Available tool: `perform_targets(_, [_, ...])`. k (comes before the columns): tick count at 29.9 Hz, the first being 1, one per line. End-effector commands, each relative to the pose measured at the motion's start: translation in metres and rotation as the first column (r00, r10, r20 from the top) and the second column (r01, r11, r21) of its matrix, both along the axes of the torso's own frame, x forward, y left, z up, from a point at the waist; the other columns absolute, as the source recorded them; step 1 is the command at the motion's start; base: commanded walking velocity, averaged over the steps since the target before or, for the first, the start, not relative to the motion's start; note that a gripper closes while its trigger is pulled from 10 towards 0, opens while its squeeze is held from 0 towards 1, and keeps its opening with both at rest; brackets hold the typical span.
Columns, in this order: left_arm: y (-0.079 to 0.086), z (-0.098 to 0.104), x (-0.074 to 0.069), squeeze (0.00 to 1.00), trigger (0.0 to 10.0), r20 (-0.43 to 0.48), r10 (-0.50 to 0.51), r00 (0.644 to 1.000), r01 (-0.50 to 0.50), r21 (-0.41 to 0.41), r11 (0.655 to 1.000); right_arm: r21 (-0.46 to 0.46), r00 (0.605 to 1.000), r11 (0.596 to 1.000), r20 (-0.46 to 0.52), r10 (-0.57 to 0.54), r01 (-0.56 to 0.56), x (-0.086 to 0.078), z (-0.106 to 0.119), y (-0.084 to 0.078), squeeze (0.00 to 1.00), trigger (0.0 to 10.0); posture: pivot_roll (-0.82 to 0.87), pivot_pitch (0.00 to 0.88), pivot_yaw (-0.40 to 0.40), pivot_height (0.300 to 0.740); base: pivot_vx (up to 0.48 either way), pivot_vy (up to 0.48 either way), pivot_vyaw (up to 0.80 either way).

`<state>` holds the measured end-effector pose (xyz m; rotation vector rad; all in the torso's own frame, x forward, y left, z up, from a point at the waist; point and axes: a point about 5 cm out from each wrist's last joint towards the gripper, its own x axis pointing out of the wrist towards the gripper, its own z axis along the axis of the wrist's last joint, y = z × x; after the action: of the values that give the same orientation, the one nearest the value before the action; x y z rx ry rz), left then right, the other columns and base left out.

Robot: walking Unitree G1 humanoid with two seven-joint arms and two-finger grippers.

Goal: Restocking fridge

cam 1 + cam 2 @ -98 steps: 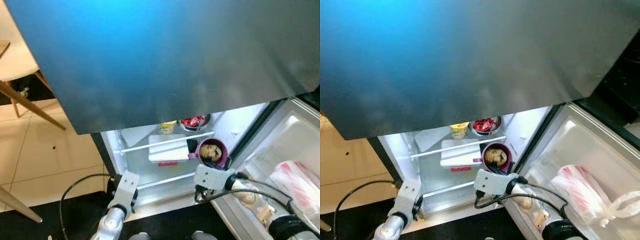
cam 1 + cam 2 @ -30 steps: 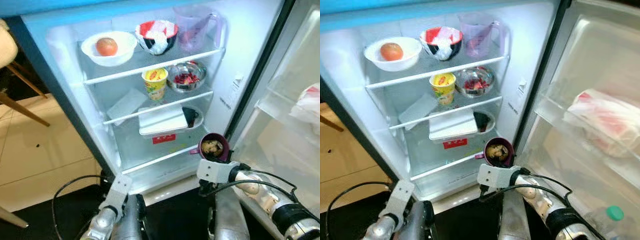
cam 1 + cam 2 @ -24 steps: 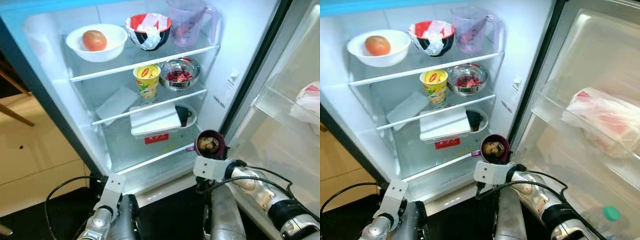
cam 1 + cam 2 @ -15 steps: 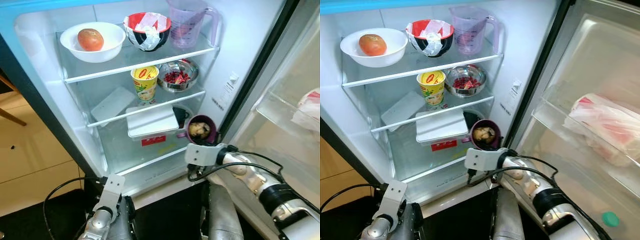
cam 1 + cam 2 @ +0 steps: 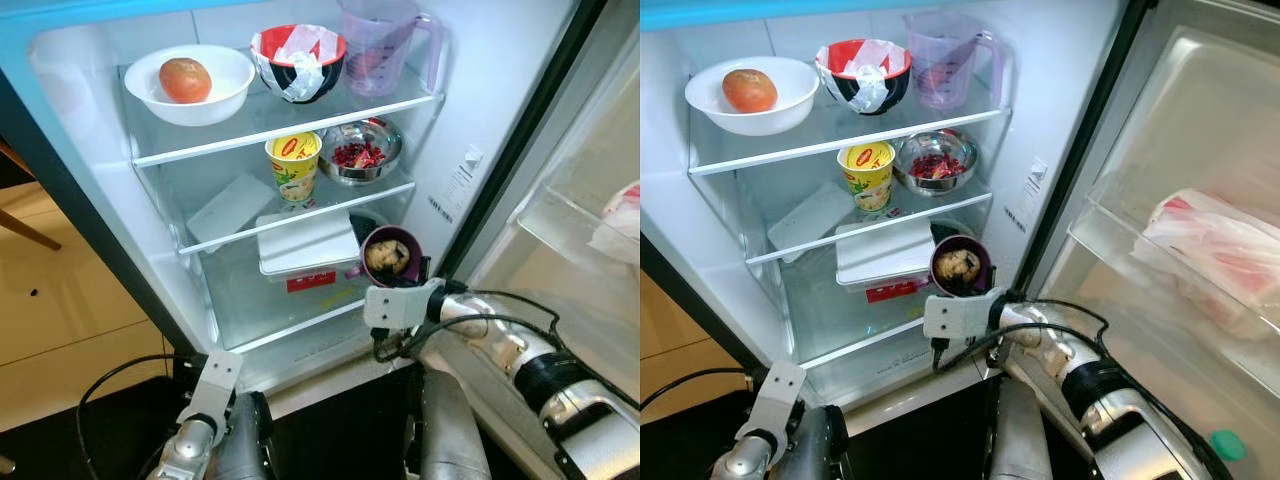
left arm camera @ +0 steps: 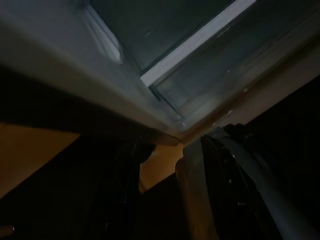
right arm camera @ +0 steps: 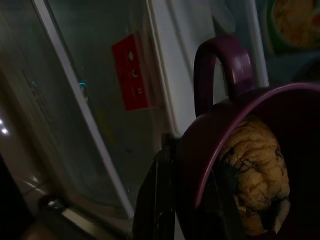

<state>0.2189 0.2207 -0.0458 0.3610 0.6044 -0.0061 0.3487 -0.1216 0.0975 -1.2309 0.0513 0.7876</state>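
The right gripper pinches the rim of a purple mug with its two black fingers, one of which lies against the mug's outer wall, and holds it upright inside the open fridge at the level of the lowest shelf space, just beside a white lidded container with a red label. The mug carries a brown, wrinkled piece of food. On the top shelf stand a white bowl with a round orange-red fruit, a red and black bowl and a clear purple jug. On the middle shelf stand a yellow cup and a steel bowl of red bits. A pink and white bag lies in the door shelf. The left gripper hangs low below the fridge's bottom edge in shade, and whether its fingers are spread cannot be told.
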Motion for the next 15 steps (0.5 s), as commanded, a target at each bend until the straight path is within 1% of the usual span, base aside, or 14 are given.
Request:
perform_targets(1, [0.009,-0.001,-0.003,0.00,10.0,-0.021,0.027,0.999,-0.027,0.015,1.000,-0.031,0.998,0.998,0.006,0.061,-0.061,0.004,0.009,0.009,0.00,10.0,-0.01,0.000,0.003,0.421,0.000,0.000,0.00])
perform_targets(2, [0.009,-0.001,-0.003,0.00,10.0,-0.021,0.027,0.999,-0.027,0.015,1.000,-0.031,0.998,0.998,0.006,0.061,-0.061,0.004,0.009,0.009,0.00,10.0,-0.01,0.000,0.003,0.421,0.000,0.000,0.00])
perform_targets(5, [0.009,0.001,0.000,0.00,10.0,-0.019,-0.018,1.000,0.019,0.034,0.999,-0.110,0.989,0.983,-0.029,0.145,-0.148,0.006,0.013,0.021,0.00,10.0,0.00,0.000,0.016,0.421,0.000,0.000,0.00])
perform_targets(6, [0.011,0.002,0.000,0.00,10.0,-0.018,-0.016,1.000,0.017,0.038,0.999,-0.143,0.983,0.973,-0.041,0.177,-0.182,0.006,0.015,0.025,0.00,10.0,0.00,0.000,0.022,0.421,0.000,0.000,0.00])
perform_targets(7, [0.011,0.002,0.000,0.00,10.0,-0.018,-0.016,1.000,0.017,0.038,0.999,-0.143,0.983,0.973,-0.041,0.177,-0.182,0.006,0.015,0.025,0.00,10.0,0.00,0.000,0.022,0.421,0.000,0.000,0.00])
perform_targets(8, [0.013,0.002,0.000,0.00,10.0,-0.017,-0.009,1.000,0.010,0.038,0.999,-0.172,0.978,0.963,-0.052,0.204,-0.210,0.007,0.017,0.027,0.00,10.0,0.00,0.000,0.024,0.421,0.000,0.000,0.00])
perform_targets(14, [0.013,0.003,0.001,0.00,10.0,-0.015,-0.007,1.000,0.008,0.034,0.999,-0.222,0.965,0.939,-0.072,0.253,-0.263,0.009,0.021,0.035,0.00,10.0,-0.02,0.000,0.024,0.421,0.000,0.000,0.00])
perform_targets(15, [0.009,0.003,0.003,0.00,10.0,-0.011,-0.007,1.000,0.008,0.023,1.000,-0.229,0.962,0.935,-0.062,0.265,-0.272,0.011,0.024,0.042,0.00,10.0,-0.02,0.000,0.020,0.421,0.000,0.000,0.00])
